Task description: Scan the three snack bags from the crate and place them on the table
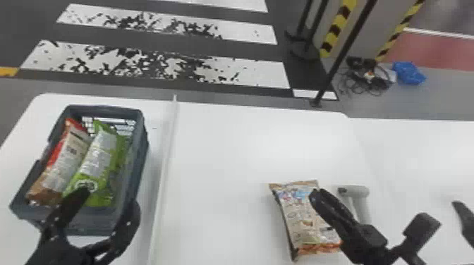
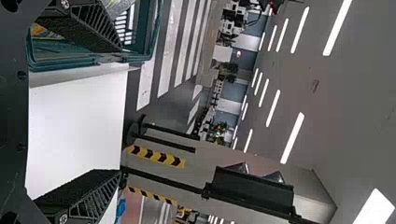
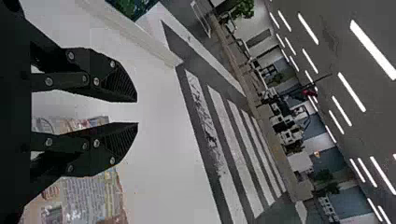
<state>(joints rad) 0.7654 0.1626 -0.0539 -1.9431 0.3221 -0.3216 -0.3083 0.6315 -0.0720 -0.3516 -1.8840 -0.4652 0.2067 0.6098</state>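
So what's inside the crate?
A red-and-brown bag and a green bag side by side in the crate. More green shows right of them; can't tell if it's another bag. Whatever lies beneath is covered, and the left gripper blocks part of the near end.

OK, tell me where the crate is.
In the head view, the crate sits at the table's left, beside the raised strip, the left gripper at its near end.

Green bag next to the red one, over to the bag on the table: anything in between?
Yes: the crate's right wall, then the raised white strip along the table. Nothing else visible between green bag and table bag.
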